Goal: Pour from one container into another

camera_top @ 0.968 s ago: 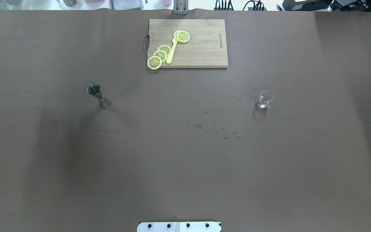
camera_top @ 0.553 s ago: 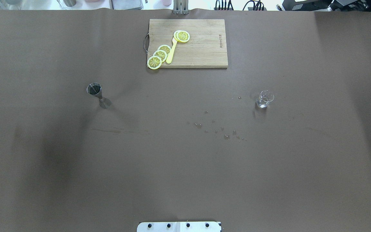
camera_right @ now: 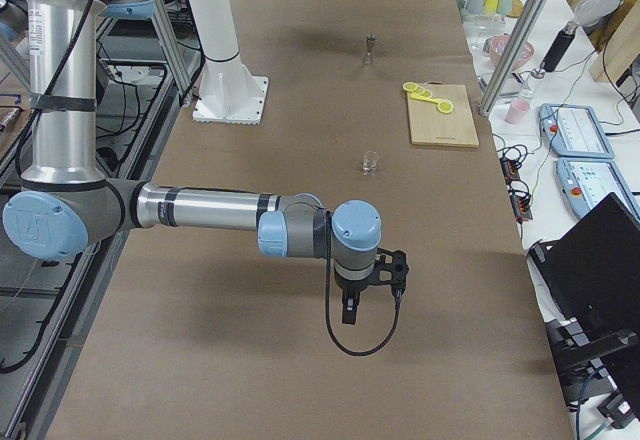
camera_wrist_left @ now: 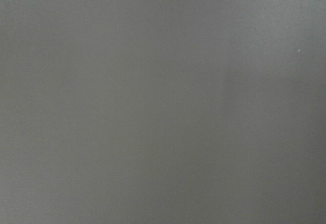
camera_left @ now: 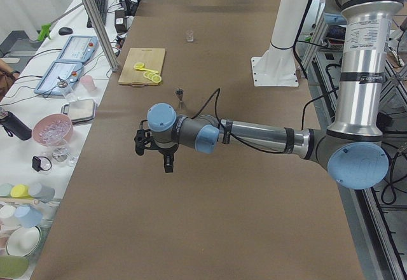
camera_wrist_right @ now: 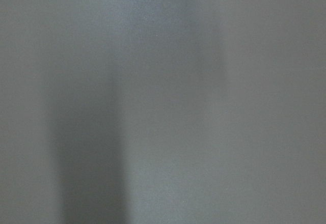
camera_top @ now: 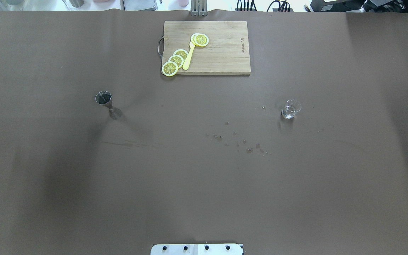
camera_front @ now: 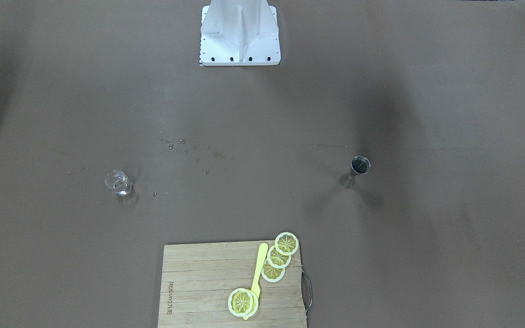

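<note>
The clear glass cup [camera_top: 290, 108] stands upright on the table's right half, with a little liquid in its bottom. The steel jigger [camera_top: 104, 99] stands upright on the left half, far from the cup. Neither gripper is near them. My left gripper [camera_left: 156, 154] hangs over the table's left end, well short of the jigger [camera_left: 180, 95]; I cannot tell whether it is open or shut. My right gripper [camera_right: 368, 295] hangs over the right end, nearer than the cup [camera_right: 371, 163]; its state cannot be told either. Both wrist views show only blurred brown table.
A wooden cutting board [camera_top: 225, 56] with lemon slices [camera_top: 175, 60] and a yellow knife lies at the far middle. Spilled drops [camera_top: 241, 143] dot the brown table between cup and centre. The white robot base [camera_front: 239, 34] stands at the near edge.
A black piece of the left gripper showed at the overhead view's left edge one second ago and has since left that view. Cup and jigger have not moved.
</note>
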